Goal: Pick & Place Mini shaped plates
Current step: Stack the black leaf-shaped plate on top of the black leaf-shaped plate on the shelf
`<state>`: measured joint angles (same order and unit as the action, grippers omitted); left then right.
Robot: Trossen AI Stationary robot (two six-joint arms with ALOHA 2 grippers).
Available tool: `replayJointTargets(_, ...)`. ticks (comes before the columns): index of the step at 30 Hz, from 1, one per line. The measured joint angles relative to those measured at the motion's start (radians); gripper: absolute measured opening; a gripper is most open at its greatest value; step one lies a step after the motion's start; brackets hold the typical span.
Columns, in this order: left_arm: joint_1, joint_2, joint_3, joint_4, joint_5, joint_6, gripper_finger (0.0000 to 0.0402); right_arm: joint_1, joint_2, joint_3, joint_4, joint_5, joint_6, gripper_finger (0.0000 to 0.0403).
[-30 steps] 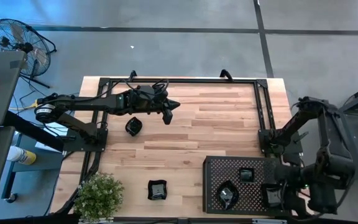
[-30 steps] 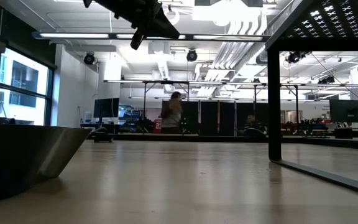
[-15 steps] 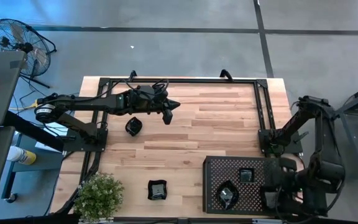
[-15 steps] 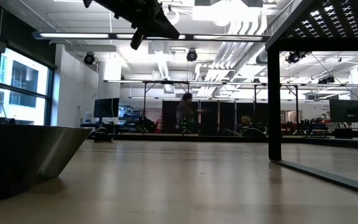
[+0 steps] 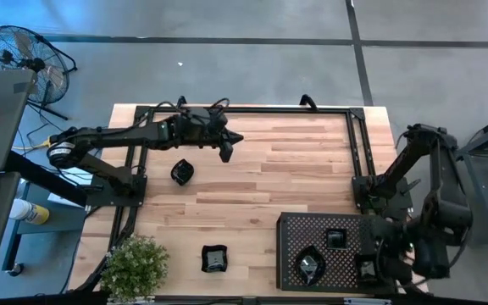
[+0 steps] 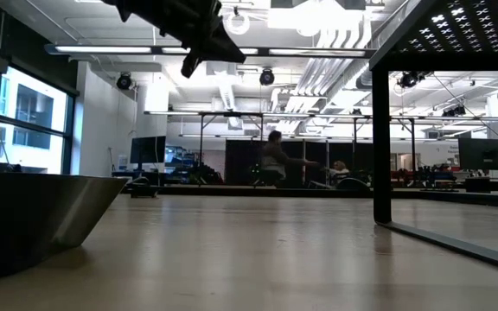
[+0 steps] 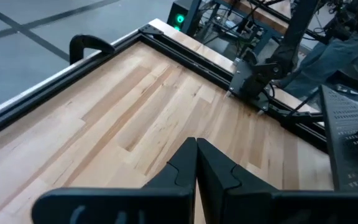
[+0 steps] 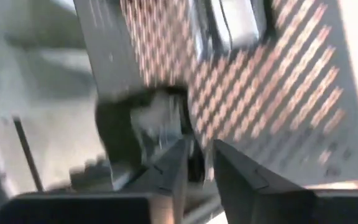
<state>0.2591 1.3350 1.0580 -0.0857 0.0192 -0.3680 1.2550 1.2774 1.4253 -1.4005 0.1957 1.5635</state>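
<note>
Three mini shaped plates are at the perforated tray (image 5: 295, 227), so the job looks a little past halfway, judging from what shows. The right gripper (image 8: 197, 149) hangs low over the tray's corner with one plate (image 8: 138, 121) just at its tip. It has let go of that plate. Farther from it sit a wavy plate (image 5: 311, 265) and a square plate (image 5: 335, 239). Two remain on the table (image 5: 312, 161): a roundish plate (image 5: 181, 172) just behind the left gripper (image 5: 226, 152), whose jaws are pressed together and empty, and a squarish plate (image 5: 214, 258) well apart from both.
</note>
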Motion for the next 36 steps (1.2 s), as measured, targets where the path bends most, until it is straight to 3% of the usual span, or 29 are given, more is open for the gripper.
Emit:
replayJointTargets(5, 0.026, 0.000, 0.000, -0.018, 0.019, 0.055, 0.0001, -0.068, -0.055, 0.000, -0.023, 0.239, -0.102, 0.0009)
replayJointTargets(11, 0.022, 0.000, -0.021, -0.034, 0.018, 0.076, 0.0001, -0.209, -0.135, 0.000, -0.067, 0.488, -0.289, 0.0006)
replayJointTargets(18, 0.022, -0.052, -0.142, 0.021, 0.016, 0.025, 0.0001, -0.421, -0.239, 0.000, -0.011, 0.581, -0.609, 0.0002)
replayJointTargets(22, 0.022, -0.104, -0.209, 0.028, -0.001, -0.014, 0.0001, -0.541, -0.275, 0.000, 0.084, 0.561, -0.805, 0.0001)
replayJointTargets(28, 0.022, -0.203, -0.274, 0.033, -0.060, -0.034, 0.0001, -0.723, -0.288, -0.024, 0.230, 0.425, -1.040, 0.0001)
replayJointTargets(36, 0.022, -0.261, -0.303, -0.081, -0.113, -0.116, 0.0001, -0.997, -0.369, -0.420, 0.920, 0.100, -1.280, 0.0001)
